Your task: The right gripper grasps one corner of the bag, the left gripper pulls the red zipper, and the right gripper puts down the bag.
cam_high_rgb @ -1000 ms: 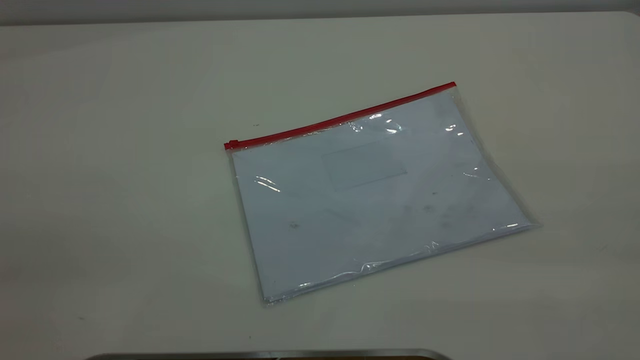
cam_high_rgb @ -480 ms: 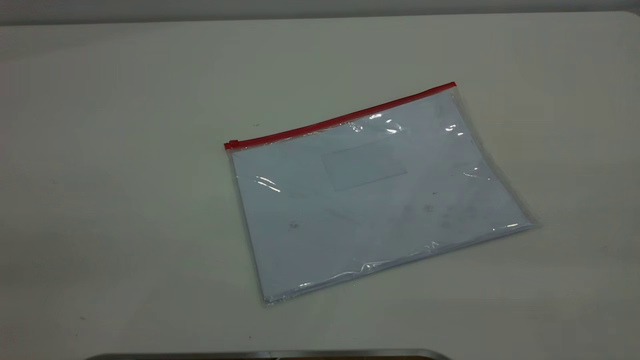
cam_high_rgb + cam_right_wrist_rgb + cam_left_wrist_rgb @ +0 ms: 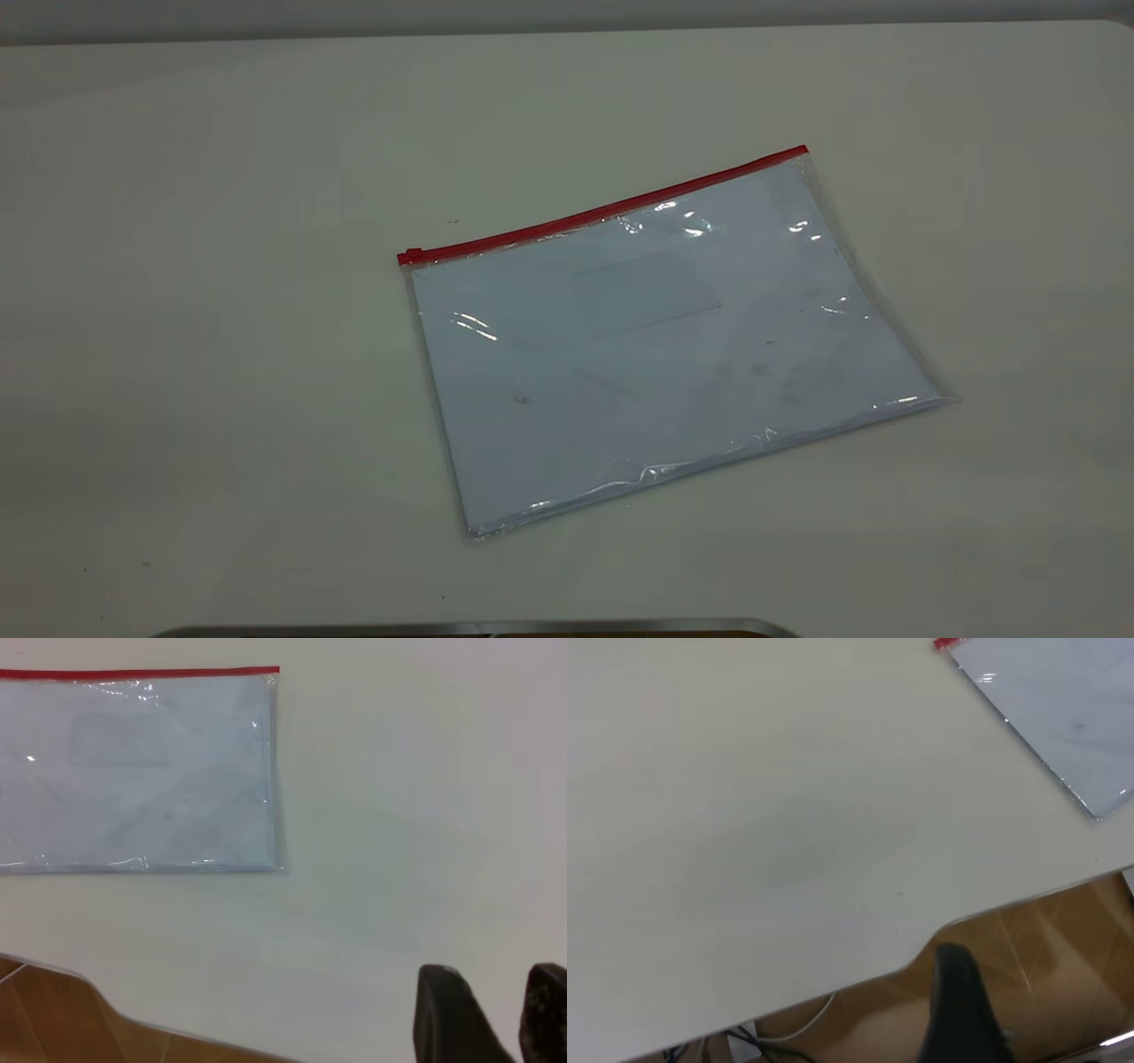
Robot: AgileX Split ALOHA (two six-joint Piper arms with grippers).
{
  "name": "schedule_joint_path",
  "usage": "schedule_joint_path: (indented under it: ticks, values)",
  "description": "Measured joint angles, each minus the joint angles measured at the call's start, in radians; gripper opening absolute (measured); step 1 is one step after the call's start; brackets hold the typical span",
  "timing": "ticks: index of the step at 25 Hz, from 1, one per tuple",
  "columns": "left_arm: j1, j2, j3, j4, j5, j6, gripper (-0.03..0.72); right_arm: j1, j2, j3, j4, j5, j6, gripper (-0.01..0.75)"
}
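Note:
The bag (image 3: 664,354) lies flat on the white table (image 3: 221,310), right of centre, clear with white sheets inside. The red zipper (image 3: 602,213) runs along its far long edge, with the slider tab (image 3: 412,257) at the left end. Neither gripper shows in the exterior view. The left gripper (image 3: 961,992) hangs beyond the table's edge, far from the bag's corner (image 3: 1072,709). The right gripper (image 3: 496,992) is open and empty over bare table, well away from the bag (image 3: 133,771) and its zipper (image 3: 133,674).
A metal strip (image 3: 478,627) lies along the table's near edge. In the left wrist view, brown floor (image 3: 1063,939) and a white cable (image 3: 806,1019) show past the table's edge.

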Motion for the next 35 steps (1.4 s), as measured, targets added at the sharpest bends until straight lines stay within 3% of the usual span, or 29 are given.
schedule_joint_path:
  ticks: [9,12,35]
  values:
    - [0.206,-0.106,0.000,-0.002,-0.001,0.000,0.546,0.000,0.000,0.000,0.000,0.000,0.000,0.237]
    - [0.245,-0.120,0.000,-0.002,0.000,0.002,0.546,0.000,0.000,0.000,0.000,0.000,0.000,0.237]
    - [0.253,-0.120,0.000,-0.002,0.000,0.005,0.546,0.000,0.000,0.000,0.000,0.000,0.000,0.237]
